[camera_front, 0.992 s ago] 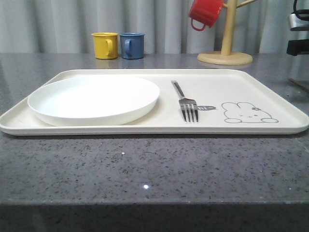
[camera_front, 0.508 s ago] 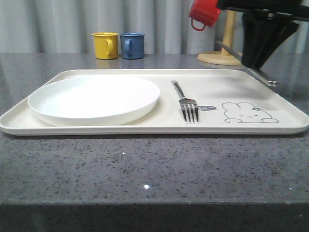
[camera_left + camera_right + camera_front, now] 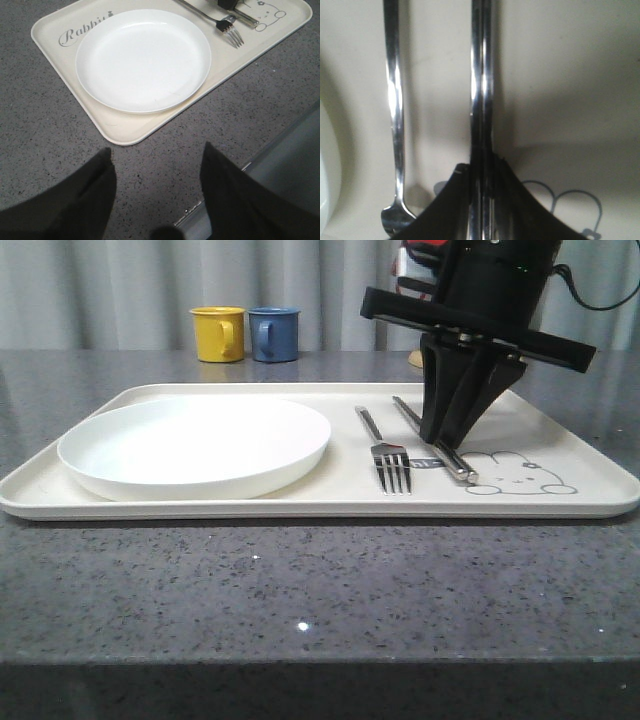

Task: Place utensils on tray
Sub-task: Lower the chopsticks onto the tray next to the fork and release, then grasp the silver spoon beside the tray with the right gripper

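On the cream tray [image 3: 560, 425] our right gripper [image 3: 448, 435] stands clamped on the chopsticks [image 3: 432, 438], whose long axis runs front to back, parallel with the fork [image 3: 384, 448] just beside them on the left and apart from it. We judge that release turns on their low, near-flat lie (tips close over the rabbit drawing [image 3: 516, 474]). Beyond the fork lies the white plate [image 3: 195, 445], well clear. Our left gripper [image 3: 155, 200] hangs parted over the counter, farther off
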Controlling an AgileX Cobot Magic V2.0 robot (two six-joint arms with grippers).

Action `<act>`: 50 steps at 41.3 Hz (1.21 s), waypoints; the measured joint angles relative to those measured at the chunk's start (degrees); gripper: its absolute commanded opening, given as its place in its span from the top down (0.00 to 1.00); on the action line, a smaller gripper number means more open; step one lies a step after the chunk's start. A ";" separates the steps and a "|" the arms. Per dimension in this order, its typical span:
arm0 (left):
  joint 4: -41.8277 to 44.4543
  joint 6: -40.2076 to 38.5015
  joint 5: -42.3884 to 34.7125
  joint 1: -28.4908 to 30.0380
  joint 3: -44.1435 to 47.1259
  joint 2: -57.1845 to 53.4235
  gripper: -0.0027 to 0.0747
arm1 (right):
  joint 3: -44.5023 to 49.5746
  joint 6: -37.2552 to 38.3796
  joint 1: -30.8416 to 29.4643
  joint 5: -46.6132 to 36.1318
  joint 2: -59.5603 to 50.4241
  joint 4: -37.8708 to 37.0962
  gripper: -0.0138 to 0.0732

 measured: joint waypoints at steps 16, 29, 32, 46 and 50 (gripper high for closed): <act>0.00 0.00 0.00 0.00 0.00 0.00 0.49 | -0.26 -0.39 0.00 0.11 0.12 0.23 0.47; 0.00 0.00 0.00 0.00 0.00 0.00 0.49 | 0.86 -10.32 -0.12 0.34 -8.98 -3.50 0.47; 0.00 0.00 0.00 0.00 0.00 0.00 0.49 | 2.64 -10.89 -1.07 0.48 -12.61 -5.94 0.48; 0.00 0.00 0.00 0.00 0.00 0.00 0.49 | 12.26 -14.82 -20.74 0.89 -19.35 -12.35 0.48; 0.00 0.00 0.00 0.00 0.00 0.00 0.49 | 13.03 -16.36 -25.45 0.99 -18.07 -12.68 0.48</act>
